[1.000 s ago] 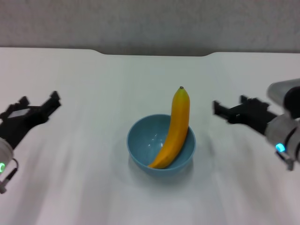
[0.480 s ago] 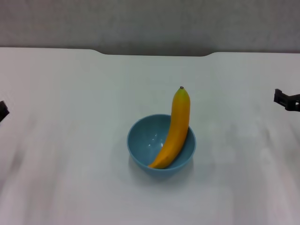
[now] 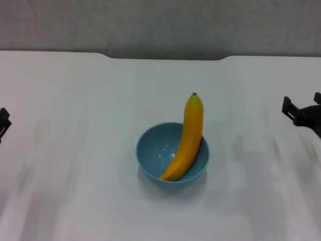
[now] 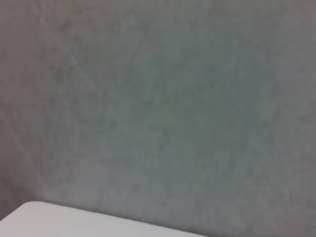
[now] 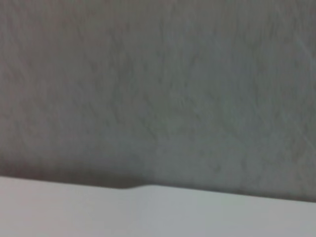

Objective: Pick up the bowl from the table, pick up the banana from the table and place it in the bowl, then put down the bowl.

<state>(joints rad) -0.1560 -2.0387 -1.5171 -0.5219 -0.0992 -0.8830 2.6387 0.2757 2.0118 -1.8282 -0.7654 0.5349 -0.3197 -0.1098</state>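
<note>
Banana [image 3: 186, 139] leans in the bowl [image 3: 150, 155] mid-table [image 3: 75, 100]. Right gripper [image 3: 302, 110] looks spread open at the edge. Left gripper [image 3: 3, 120] is barely showing, can't tell its fingers.

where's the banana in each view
Head view: the banana is at centre, lower end in the bowl, tip leaning past the far rim.
Left wrist view: not in it.
Right wrist view: not in it.
Shared landmark: the white table edge meeting the grey wall.

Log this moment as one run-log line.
banana: in bowl, tip over far rim | bowl: on table | left gripper: left edge | right gripper: right edge, open
</note>
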